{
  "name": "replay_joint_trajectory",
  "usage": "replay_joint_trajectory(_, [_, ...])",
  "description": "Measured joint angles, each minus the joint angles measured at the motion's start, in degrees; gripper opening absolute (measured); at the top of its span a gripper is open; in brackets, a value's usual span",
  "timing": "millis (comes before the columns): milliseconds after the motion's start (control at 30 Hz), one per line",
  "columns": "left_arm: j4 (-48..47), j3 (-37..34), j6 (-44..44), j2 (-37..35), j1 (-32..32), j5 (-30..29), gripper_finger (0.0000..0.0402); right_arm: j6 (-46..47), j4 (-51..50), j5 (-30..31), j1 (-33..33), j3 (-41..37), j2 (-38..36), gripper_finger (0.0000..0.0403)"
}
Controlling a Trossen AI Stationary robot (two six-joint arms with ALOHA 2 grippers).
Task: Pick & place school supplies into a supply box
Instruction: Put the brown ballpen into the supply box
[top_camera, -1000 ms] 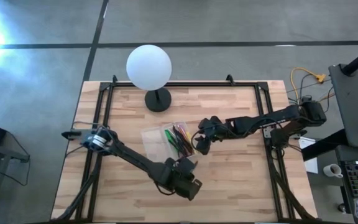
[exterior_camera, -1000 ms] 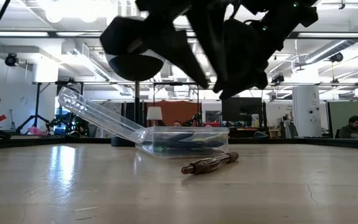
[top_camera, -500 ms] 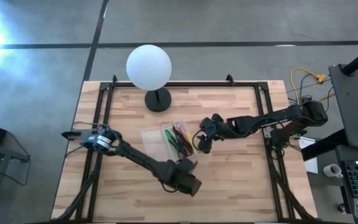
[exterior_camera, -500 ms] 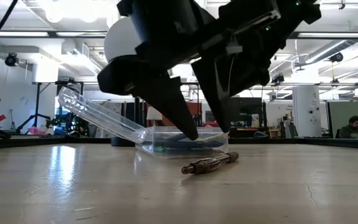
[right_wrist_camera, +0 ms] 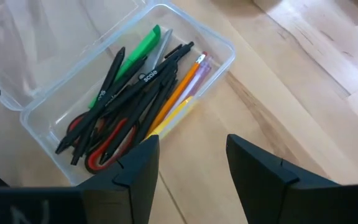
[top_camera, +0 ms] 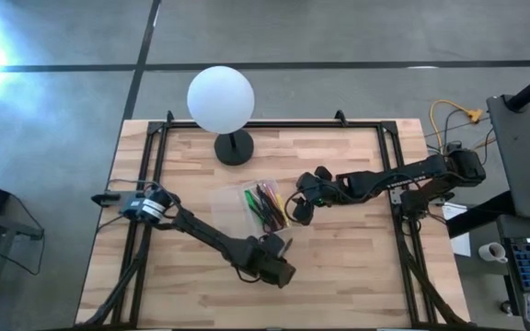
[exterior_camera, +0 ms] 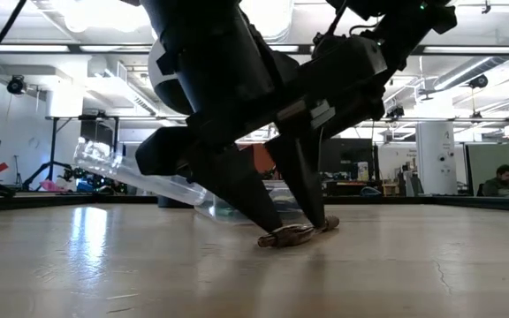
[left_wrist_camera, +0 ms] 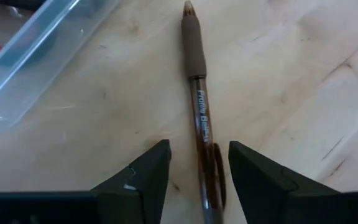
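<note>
A brown pen lies flat on the wood table, just near of the supply box; it also shows in the low view. My left gripper is open and down at the table, one finger on each side of the pen's clip end, not touching it. The clear supply box stands open with its lid laid back. It holds a green marker, red-handled scissors, an orange pencil and dark pens. My right gripper is open and hovers by the box's right side.
A white globe lamp on a black base stands at the table's far edge, behind the box. Black frame rails run along the left, right and far edges. Bare wood lies near and right of the pen.
My left gripper has come down from above onto the table, still open, and its fingers now stand on either side of the brown pen. The pen has not moved. In the low view the box's open lid has tipped a little lower.
</note>
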Motion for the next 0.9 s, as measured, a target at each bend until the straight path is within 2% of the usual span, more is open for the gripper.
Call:
replay_joint_trajectory(267, [-1.4, -0.1, 6.3, 0.1, 0.3, -0.1, 0.0091, -0.2, -0.4, 0.6, -0.1, 0.0, 0.0, 0.0178])
replay_joint_trajectory(533, [-2.4, -0.1, 7.0, 0.2, 0.5, -1.0, 0.0027, -0.1, -0.4, 0.6, -0.4, 0.0, 0.0, 0.0178])
replay_joint_trajectory(667, [-2.7, 0.2, 7.0, 0.1, 0.6, -1.3, 0.0017, 0.0, -0.4, 0.6, -0.4, 0.0, 0.0, 0.0178])
replay_joint_trajectory(900, [-3.4, 4.8, 8.6, 0.6, 0.6, -1.1, 0.0013, 0.4, -0.4, 2.0, -0.4, 0.0, -0.5, 0.0178])
